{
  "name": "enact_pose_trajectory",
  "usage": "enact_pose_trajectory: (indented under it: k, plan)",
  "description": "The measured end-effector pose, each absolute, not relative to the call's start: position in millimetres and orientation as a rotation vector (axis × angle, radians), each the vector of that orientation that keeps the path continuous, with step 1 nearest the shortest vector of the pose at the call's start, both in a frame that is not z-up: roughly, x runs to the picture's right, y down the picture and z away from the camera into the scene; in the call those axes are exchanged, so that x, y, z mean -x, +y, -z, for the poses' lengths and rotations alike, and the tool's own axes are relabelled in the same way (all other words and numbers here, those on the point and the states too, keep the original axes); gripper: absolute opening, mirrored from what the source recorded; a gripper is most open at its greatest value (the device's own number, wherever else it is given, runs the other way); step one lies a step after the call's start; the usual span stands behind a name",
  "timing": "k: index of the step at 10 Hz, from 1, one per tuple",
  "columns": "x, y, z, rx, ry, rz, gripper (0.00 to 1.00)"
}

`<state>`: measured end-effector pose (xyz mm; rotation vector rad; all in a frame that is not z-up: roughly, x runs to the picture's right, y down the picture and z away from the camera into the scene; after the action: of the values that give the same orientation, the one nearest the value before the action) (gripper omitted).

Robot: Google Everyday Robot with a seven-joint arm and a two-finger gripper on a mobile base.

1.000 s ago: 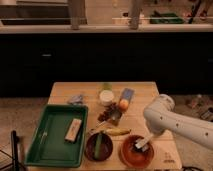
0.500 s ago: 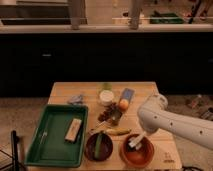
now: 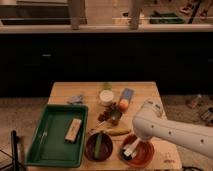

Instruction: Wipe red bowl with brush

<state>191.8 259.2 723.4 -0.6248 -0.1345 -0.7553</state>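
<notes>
As set out for wiping: red bowl (image 3: 148,158), near-right corner of desk (image 3: 145,92), brush (image 3: 131,149) and pincer (image 3: 135,144) inside its rim.

Sits just right of darker brown bowl (image 3: 88,150) holding a green piece (image 3: 99,144), close but seemingly apart; green tray (image 3: 60,107) with tan block (image 3: 73,130) well to the left. Judged rigid, shallow and light, so liable to skid or tip under sideways strokes; best pressed downward, with strokes kept within the rim. Brush dark, short and blocky; judged light and stiff in the handle, apt to twist in a grip; best taken across the stubby handle, leaving the head free. Pincer at end of white arm (image 3: 170,133) reaching in from the right, down at the brush; cannot tell how far open, but seemingly holding the brush.
</notes>
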Motion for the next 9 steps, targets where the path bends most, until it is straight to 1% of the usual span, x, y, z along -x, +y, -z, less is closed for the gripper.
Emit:
enact_pose_trajectory:
  k: [2, 5, 9]
  plan:
    - [-209.3, 272.3, -719.1, 0.663, -0.123, 0.741, 0.00]
    - [-243.6, 278.9, -720.7, 0.710, -0.083, 0.689, 0.00]
    - [-267.2, 263.8, -731.1, 0.714, -0.037, 0.637, 0.00]
